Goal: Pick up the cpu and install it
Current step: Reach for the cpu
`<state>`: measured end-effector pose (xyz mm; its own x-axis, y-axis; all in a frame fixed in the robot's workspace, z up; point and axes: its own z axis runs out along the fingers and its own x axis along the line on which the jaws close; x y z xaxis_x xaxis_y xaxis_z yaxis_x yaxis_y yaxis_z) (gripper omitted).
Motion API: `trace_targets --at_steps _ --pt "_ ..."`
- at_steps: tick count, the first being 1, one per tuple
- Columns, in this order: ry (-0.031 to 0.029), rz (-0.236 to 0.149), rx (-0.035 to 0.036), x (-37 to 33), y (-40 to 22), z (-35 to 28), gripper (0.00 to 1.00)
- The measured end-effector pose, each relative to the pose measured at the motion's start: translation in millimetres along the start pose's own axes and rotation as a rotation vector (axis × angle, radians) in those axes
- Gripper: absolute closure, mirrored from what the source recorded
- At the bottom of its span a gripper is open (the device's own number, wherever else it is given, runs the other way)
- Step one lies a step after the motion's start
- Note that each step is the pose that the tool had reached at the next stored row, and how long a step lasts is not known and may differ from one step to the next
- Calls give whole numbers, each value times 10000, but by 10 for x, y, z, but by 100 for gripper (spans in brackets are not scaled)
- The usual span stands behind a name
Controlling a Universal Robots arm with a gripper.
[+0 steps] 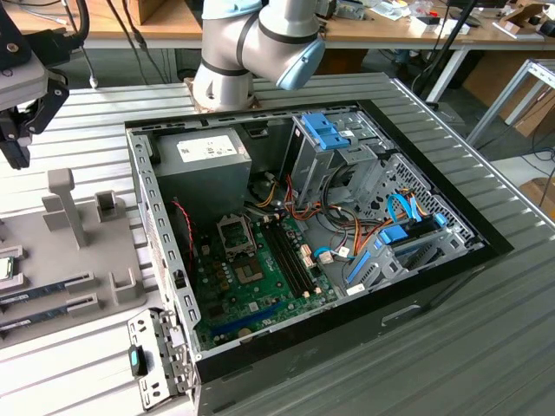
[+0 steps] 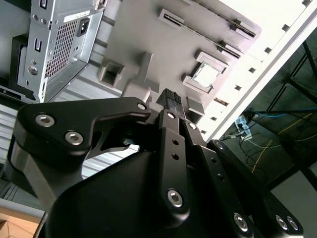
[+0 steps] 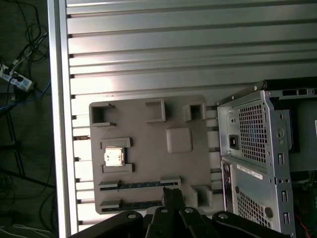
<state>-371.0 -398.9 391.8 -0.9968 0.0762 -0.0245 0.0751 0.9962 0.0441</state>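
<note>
cpu (image 3: 113,156) sits in its grey tray (image 3: 148,173); tool (image 3: 172,192) hovers above, narrow, empty. Pickup and install not yet done.

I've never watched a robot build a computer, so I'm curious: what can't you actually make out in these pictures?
The cpu: underside hidden in both wrist views; it lies top up in the grey tray.
Motherboard socket: too small in the exterior view to make out its single pins.
The gripper: cut off by the exterior view's left edge; its black body hides part of the tray in the second wrist view.
</note>
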Motion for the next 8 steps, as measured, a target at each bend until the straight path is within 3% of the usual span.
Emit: trace_targets --at_steps 8 --pt "0 0 0 11 -1 3 89"
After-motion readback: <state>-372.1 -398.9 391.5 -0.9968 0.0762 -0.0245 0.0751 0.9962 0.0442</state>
